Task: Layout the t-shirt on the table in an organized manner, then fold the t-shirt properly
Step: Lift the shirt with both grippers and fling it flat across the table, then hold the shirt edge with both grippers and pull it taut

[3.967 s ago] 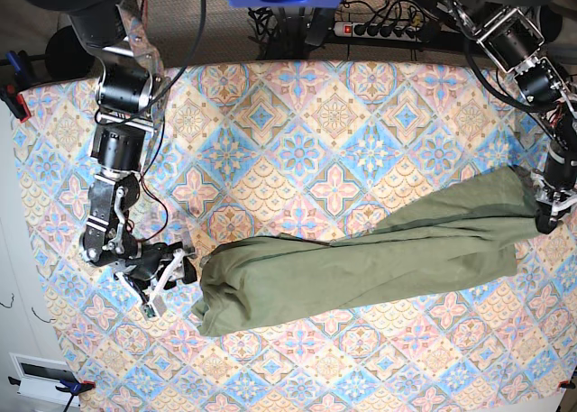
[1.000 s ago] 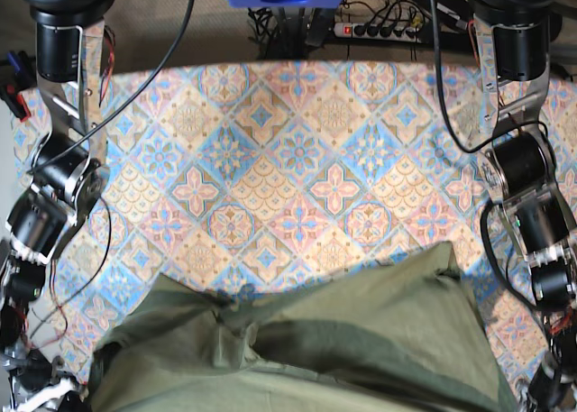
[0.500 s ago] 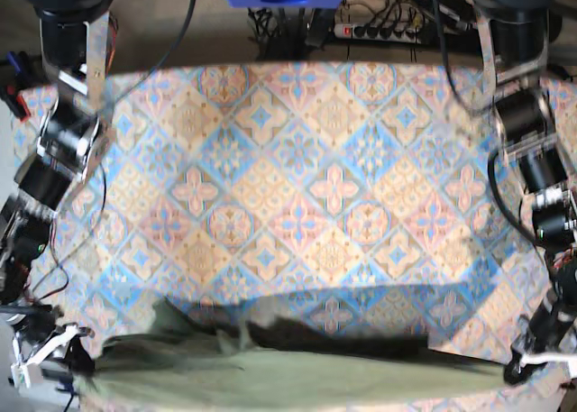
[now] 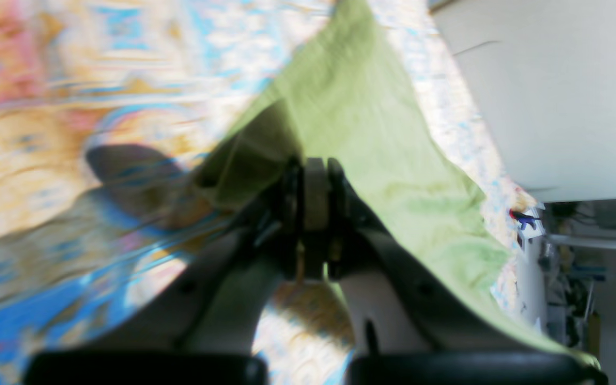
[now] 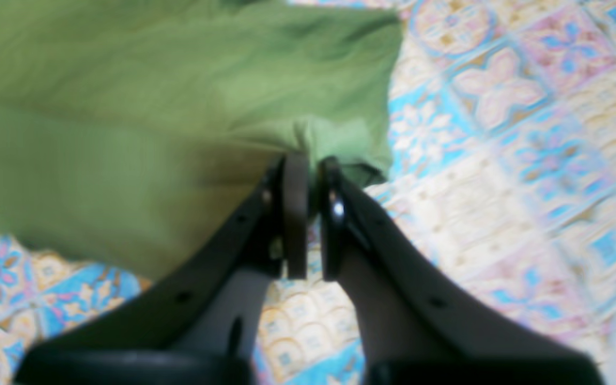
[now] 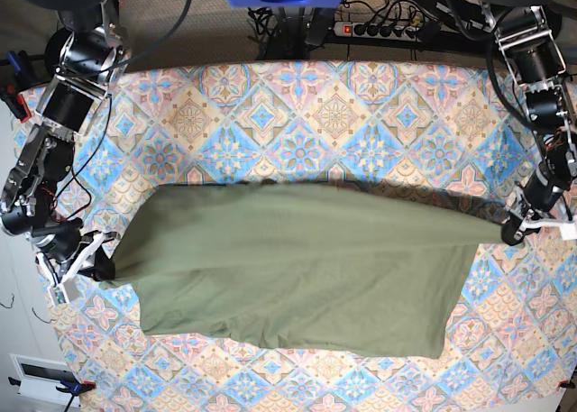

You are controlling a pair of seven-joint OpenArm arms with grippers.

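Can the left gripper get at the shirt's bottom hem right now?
Probably not: the left gripper is shut on a corner of the t-shirt, so it would have to let go first.

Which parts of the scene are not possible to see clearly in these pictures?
- Base view: sleeves and neckline of the t-shirt are lost in its own folds.
- Left wrist view: table pattern smeared by blur.
- Right wrist view: cloth corner inside the right tool, hidden by its fingers.

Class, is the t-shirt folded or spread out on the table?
Spread out: the t-shirt lies wide across the table, held at opposite ends; no neat fold shows.
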